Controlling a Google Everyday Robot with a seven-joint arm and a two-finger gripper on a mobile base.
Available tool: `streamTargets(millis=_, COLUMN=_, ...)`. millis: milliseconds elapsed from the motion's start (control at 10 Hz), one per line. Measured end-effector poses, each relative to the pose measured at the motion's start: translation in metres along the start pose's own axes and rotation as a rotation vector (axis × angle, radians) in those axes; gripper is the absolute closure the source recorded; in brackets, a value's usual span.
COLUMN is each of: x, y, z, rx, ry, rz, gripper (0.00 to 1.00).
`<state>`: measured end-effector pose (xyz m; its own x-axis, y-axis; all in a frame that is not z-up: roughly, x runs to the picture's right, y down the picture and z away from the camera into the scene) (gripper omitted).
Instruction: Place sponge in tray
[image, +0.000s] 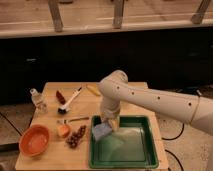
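- While poised over the tray's (150, 161) far-left corner, gripper (107, 124) closed on the sponge (101, 131), which hangs just below and slightly left of the fingertips.
- Sponge position: held in the air, straddling the tray's left rim; part over the tray floor, part seemingly over the rim. Contact with the tray floor not evident.
- Risk 1: release here could land the sponge on the rim, tipping it out onto the table (50, 160) to the gripper's left. Cause: too little inward offset from the rim.
- Risk 2: sponge tilted in the grasp, so could flop or bounce unevenly on drop. Cause: grip near one edge, judged from the overhang.
- Risk 3: descent too near the rim could clip the tray and shift it.
- Risk 4: grapes (76, 138) and orange piece (63, 130) lie just left of the gripper; a stray sponge could land among them.
- Sponge appearance: small, flat, rectangular, blue-grey, soft-looking; far smaller than the dark green tray.
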<state>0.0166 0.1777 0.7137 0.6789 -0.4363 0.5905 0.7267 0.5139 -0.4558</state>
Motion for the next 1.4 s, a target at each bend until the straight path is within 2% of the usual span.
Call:
streamTargets(millis=600, x=0.000, y=0.014, z=0.004, rx=0.004, ry=-0.015, rz=-0.014, gripper=0.92)
streamTargets(millis=700, x=0.000, y=0.015, z=0.004, rx=0.005, ry=-0.016, rz=-0.016, gripper=0.91)
streamTargets(millis=900, x=0.001, y=0.017, z=0.005, rx=0.006, ry=-0.019, rz=-0.025, gripper=0.79)
streamTargets(millis=1400, x=0.003, y=0.020, z=0.006, rx=0.013, ry=-0.030, rz=-0.040, gripper=0.79)
